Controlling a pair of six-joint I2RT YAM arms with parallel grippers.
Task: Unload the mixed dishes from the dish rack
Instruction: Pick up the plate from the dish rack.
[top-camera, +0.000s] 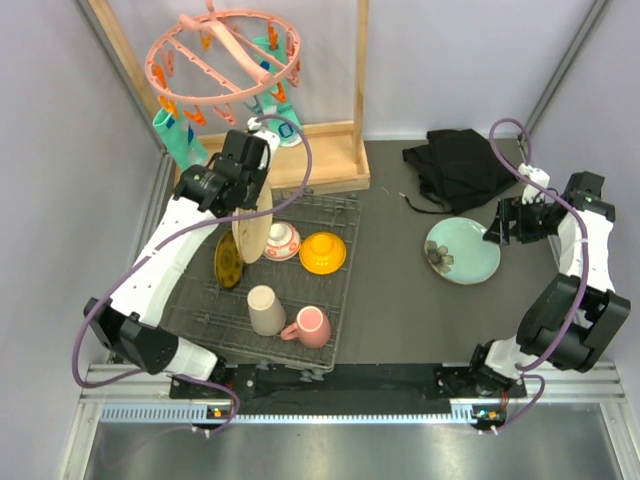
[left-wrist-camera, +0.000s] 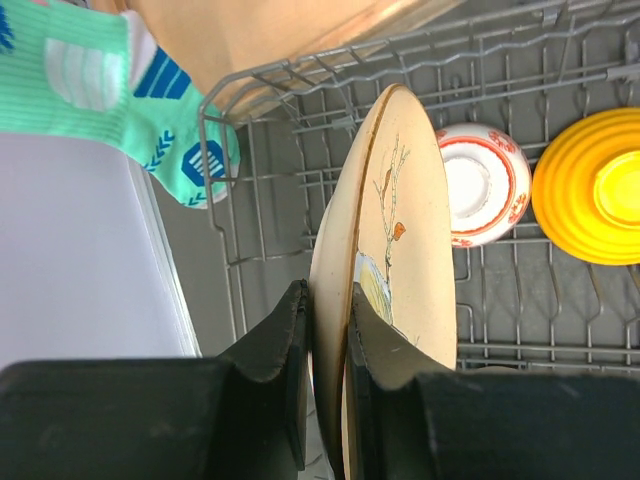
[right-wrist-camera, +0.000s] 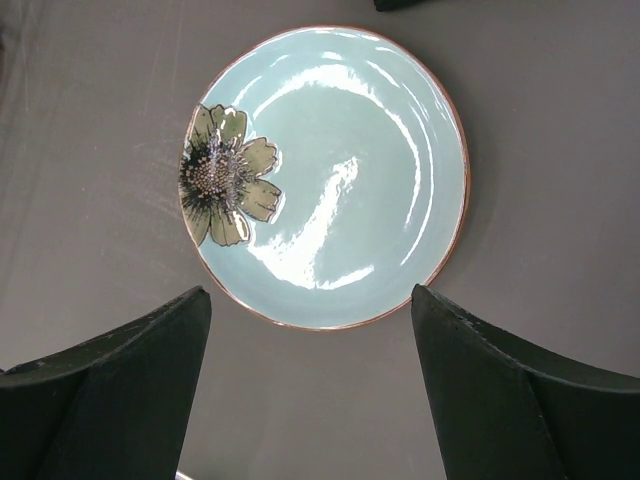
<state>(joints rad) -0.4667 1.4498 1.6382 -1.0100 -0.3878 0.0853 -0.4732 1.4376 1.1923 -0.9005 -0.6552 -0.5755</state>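
The dark wire dish rack (top-camera: 345, 290) lies at the left. My left gripper (top-camera: 258, 195) is shut on the top rim of the cream bird-painted plate (top-camera: 252, 230), which stands on edge in the rack. The left wrist view shows the jaws (left-wrist-camera: 328, 300) pinching this plate (left-wrist-camera: 405, 210). A small yellow patterned plate (top-camera: 228, 262), a red-white bowl (top-camera: 281, 240), an orange bowl (top-camera: 322, 253), a beige cup (top-camera: 266, 309) and a pink mug (top-camera: 311, 326) sit in the rack. The pale green plate (top-camera: 462, 250) lies flat on the table. My right gripper (top-camera: 497, 228) is open and empty above its right edge (right-wrist-camera: 310, 290).
A wooden frame (top-camera: 330, 150) with a pink peg hanger (top-camera: 225, 55) and a teal sock (top-camera: 178, 135) stands behind the rack. A black cloth (top-camera: 460, 165) lies at the back right. White walls close in both sides.
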